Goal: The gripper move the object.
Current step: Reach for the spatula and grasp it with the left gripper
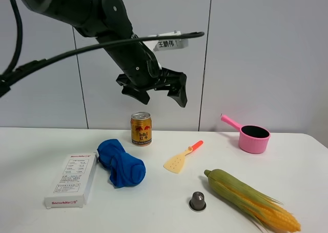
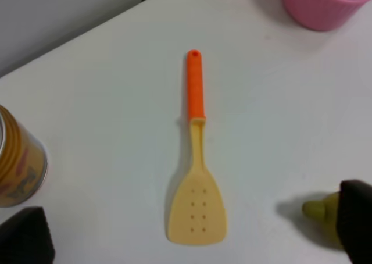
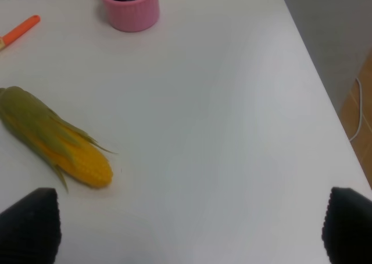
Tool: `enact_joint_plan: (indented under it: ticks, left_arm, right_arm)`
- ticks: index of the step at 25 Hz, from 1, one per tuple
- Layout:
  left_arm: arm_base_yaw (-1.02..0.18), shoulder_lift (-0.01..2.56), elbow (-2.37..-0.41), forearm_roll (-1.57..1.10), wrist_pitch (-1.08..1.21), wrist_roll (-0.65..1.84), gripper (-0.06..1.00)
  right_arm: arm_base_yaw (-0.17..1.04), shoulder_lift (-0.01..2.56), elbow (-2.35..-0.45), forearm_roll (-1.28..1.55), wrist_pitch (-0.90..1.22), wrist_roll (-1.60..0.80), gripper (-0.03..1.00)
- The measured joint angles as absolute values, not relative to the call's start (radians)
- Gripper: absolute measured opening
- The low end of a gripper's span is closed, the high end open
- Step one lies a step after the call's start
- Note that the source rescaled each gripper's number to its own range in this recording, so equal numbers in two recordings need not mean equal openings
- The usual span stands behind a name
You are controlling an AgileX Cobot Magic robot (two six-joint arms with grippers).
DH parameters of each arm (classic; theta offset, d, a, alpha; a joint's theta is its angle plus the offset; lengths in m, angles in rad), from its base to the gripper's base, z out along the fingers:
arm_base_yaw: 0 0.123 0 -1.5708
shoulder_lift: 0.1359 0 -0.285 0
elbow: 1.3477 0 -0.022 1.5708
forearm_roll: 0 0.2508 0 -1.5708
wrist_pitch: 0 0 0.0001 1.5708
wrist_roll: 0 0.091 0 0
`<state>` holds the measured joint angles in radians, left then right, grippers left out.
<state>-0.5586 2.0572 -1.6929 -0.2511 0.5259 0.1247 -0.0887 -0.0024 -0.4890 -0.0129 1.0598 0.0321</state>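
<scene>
the left pincer (image 1: pixel 161 95) is held high above the surface (image 1: pixel 41 140), its jaws spread wide and nothing gripped between them. the spatula (image 1: pixel 183 157) is seen lying flat on the surface, below and slightly to the right of that pincer, and is touched by nothing. its yellow blade is turned toward the front edge and its orange handle toward the pan (image 1: pixel 253 138) (pink, at the back right). a can (image 1: pixel 141 129) is stood to the spatula's back left, a blue cloth (image 1: pixel 122 162) is bunched to its left, and a white box (image 1: pixel 72 179) is laid beyond the cloth. a corn (image 1: pixel 251 199) is laid at the front right, its stem end near the blade, and a small dark pod (image 1: pixel 197 200) is set just beside that stem. the right pincer (image 3: pixel 189 226) is shown only in its own wrist view, likewise spread wide with nothing held, above the surface near the corn.
</scene>
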Motion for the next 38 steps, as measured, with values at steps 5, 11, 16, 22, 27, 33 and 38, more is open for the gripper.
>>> enact_joint_plan:
  ticks: [5, 11, 16, 22, 27, 33, 38]
  left_arm:
    - [-0.562, 2.169, -1.796, -0.237, 0.521, 0.124, 1.00]
    - [-0.590, 2.312, -1.951, -0.205, 0.540, 0.124, 1.00]
    - [-0.614, 2.416, -2.045, -0.188, 0.553, 0.112, 1.00]
    - [-0.632, 2.521, -2.094, -0.102, 0.592, 0.097, 1.00]
    - [-0.633, 2.550, -2.094, -0.066, 0.594, 0.094, 1.00]
    - [-0.633, 2.574, -2.098, -0.060, 0.576, 0.094, 1.00]
    - [-0.633, 2.578, -2.098, -0.056, 0.571, 0.094, 1.00]
  right_arm:
    - [-0.089, -0.002, -0.489, -0.013, 1.060, 0.032, 1.00]
    - [-0.089, -0.002, -0.489, -0.013, 1.060, 0.032, 1.00]
    - [-0.089, -0.002, -0.489, -0.013, 1.060, 0.032, 1.00]
    - [-0.089, -0.002, -0.489, -0.013, 1.060, 0.032, 1.00]
    - [-0.089, -0.002, -0.489, -0.013, 1.060, 0.032, 1.00]
    - [-0.089, -0.002, -0.489, -0.013, 1.060, 0.032, 1.00]
    - [-0.089, -0.002, -0.489, -0.013, 1.060, 0.032, 1.00]
